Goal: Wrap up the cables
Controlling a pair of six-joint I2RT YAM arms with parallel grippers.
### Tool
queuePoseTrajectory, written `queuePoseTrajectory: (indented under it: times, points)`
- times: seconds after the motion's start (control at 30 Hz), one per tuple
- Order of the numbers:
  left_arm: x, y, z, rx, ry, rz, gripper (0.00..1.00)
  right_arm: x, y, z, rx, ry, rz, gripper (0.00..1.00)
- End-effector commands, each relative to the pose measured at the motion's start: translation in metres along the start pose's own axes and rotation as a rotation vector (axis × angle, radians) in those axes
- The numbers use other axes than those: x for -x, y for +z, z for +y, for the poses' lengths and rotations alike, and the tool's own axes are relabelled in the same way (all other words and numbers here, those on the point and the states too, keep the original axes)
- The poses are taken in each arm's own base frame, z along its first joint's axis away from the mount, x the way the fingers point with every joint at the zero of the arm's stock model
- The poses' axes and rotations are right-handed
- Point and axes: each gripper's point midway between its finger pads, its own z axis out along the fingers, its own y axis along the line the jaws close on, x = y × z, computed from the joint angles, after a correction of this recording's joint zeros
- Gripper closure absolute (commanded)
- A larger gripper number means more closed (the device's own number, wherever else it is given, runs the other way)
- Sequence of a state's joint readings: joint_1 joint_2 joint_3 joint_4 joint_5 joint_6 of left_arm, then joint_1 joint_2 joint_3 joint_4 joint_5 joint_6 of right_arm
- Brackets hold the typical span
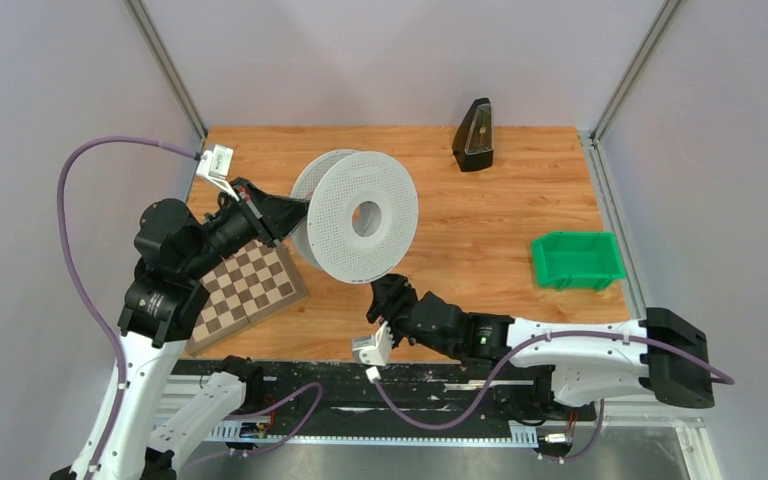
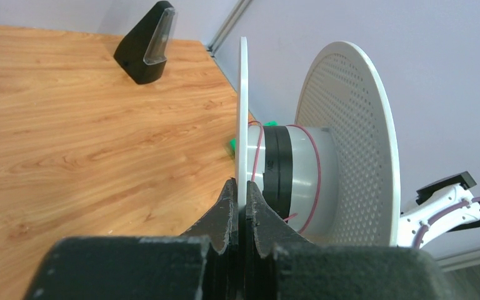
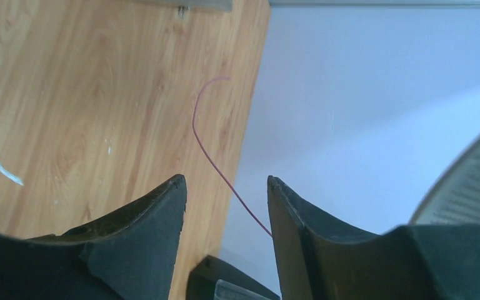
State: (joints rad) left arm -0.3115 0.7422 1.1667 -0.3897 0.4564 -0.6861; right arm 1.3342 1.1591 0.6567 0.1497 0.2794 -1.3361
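On the table [image 1: 500, 230], the spool [image 1: 345, 190] hides most of its cable [image 2: 319, 178].

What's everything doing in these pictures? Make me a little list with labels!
spool: white, holey sides, upright on the wooden table
left tool: shut on the spool's rim
right tool: open, gripping nothing
cable: thin, reddish, a few turns on the spool's hub, another stretch running through the right tool's gap
also there: black metronome, green bin, chessboard
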Motion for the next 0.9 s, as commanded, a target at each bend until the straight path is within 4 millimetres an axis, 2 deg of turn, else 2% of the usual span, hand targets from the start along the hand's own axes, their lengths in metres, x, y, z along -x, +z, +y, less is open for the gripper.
queuePoseTrajectory:
  times: [0.0,0.13,0.37,0.53,0.6,0.67,0.7,0.73,0.87]
  points:
    - [0.029,-0.010,-0.032,-0.079,0.025,-0.074,1.00,-0.019,0.006,-0.023,-0.024,-0.127,0.170,0.48]
    - [0.030,-0.012,-0.032,-0.073,0.034,-0.075,1.00,-0.022,0.014,-0.026,-0.022,-0.133,0.199,0.47]
    - [0.025,-0.010,-0.029,-0.074,0.018,-0.061,1.00,-0.041,0.021,-0.012,0.013,-0.127,0.276,0.47]
    - [0.022,-0.008,-0.026,-0.071,0.011,-0.056,1.00,-0.047,0.022,-0.008,0.019,-0.118,0.312,0.48]
    - [0.021,-0.007,-0.025,-0.069,0.009,-0.056,1.00,-0.049,0.022,-0.006,0.018,-0.102,0.321,0.56]
    - [0.021,-0.007,-0.024,-0.065,0.010,-0.055,1.00,-0.043,0.022,-0.007,0.007,-0.061,0.297,0.86]
    - [0.021,-0.006,-0.023,-0.061,0.010,-0.057,1.00,-0.038,0.021,-0.009,-0.004,-0.030,0.274,0.96]
    - [0.020,-0.005,-0.021,-0.056,0.014,-0.054,1.00,-0.030,0.019,-0.011,-0.016,0.013,0.240,1.00]
    - [0.015,0.002,-0.004,-0.010,0.031,-0.058,1.00,0.007,0.009,-0.025,-0.070,0.231,0.059,1.00]
